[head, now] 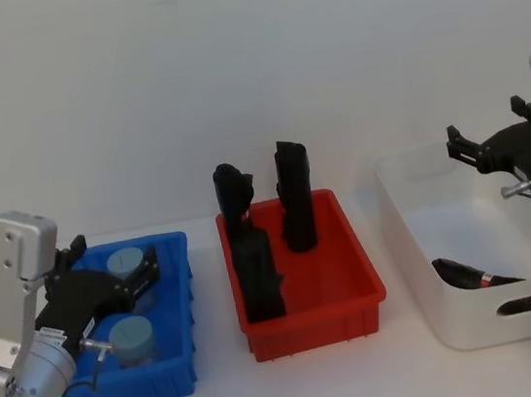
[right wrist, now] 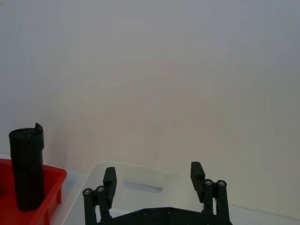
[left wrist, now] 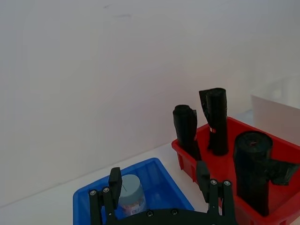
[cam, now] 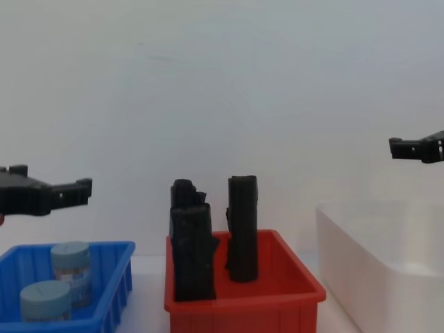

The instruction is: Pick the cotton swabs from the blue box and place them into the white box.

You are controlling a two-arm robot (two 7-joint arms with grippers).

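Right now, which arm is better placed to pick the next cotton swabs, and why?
Likely left. The left gripper hovers open over the blue box, above the cotton swabs; the right gripper hangs open over the white box, far from them.

bright blue box point(head: 134, 390), red bin point(head: 312, 327), white box point(head: 463, 324), black rolls point(head: 294, 195).

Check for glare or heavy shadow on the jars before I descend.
Head view: even light, no glare on the near jar or far jar, only soft shade inside the blue box under the open left end effector. Chest view: both jars plain, though the white box blends into the pale wall. Right wrist view: right end effector open over that box, no glare.
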